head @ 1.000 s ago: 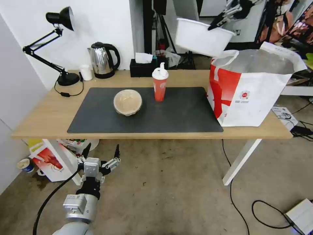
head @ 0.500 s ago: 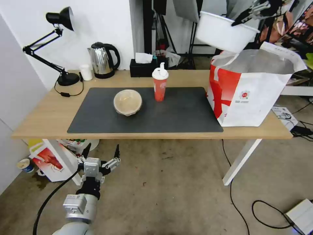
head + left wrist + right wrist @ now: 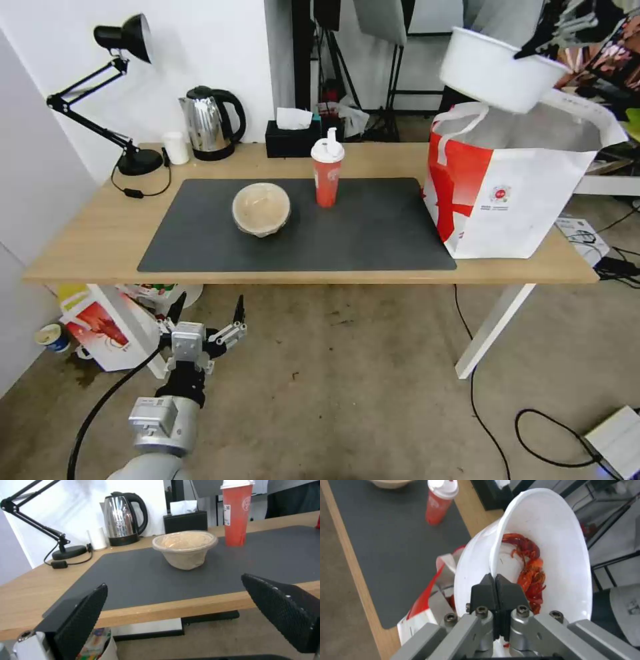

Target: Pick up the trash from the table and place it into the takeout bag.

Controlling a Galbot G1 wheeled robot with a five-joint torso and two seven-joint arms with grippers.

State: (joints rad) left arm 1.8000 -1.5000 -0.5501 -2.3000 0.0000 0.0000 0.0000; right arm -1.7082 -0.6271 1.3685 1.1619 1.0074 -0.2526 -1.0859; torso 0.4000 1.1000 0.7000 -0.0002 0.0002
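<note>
At the upper right of the head view, the right gripper (image 3: 495, 580) has its black fingers pressed together, pinching the thin rim of the wide white plastic bowl (image 3: 497, 70). The bowl is round and smooth and hangs tilted in the air above the open top of the big white takeout bag with a red side and shiny silver lining (image 3: 527, 193). Red crayfish shells (image 3: 528, 572) lie piled inside the bowl. The bag stands on the right end of the long light-wood table (image 3: 80, 233). On the flat dark grey mat (image 3: 373, 233) sit the round beige bowl with a clear lid (image 3: 261, 209) and the tall red cup with a white spouted lid (image 3: 327, 170). At the lower left, the left gripper (image 3: 208, 313) hangs below the table edge, its bumpy black fingers (image 3: 83, 615) spread wide.
</note>
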